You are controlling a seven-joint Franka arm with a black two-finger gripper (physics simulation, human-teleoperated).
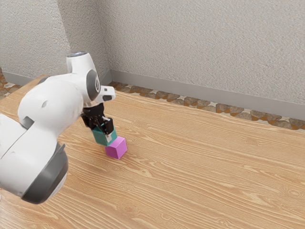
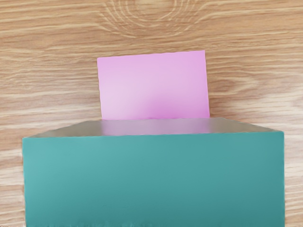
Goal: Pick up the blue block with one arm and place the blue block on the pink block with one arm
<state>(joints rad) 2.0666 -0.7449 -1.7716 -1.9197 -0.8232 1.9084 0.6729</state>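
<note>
While in tool point(image 1: 103, 128), blue block point(image 1: 102, 138) askew

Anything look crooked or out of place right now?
Only the blue block: clamped in the gripper, it looks tilted and offset toward the exterior view's left of the pink block, not squarely over it.

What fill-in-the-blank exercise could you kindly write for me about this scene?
1. The teal block is held in the black ___.
2. The pink block sits on a ___ table.
3. The wall behind the table is ___.
Missing words: jaws; wooden; grey.
</note>
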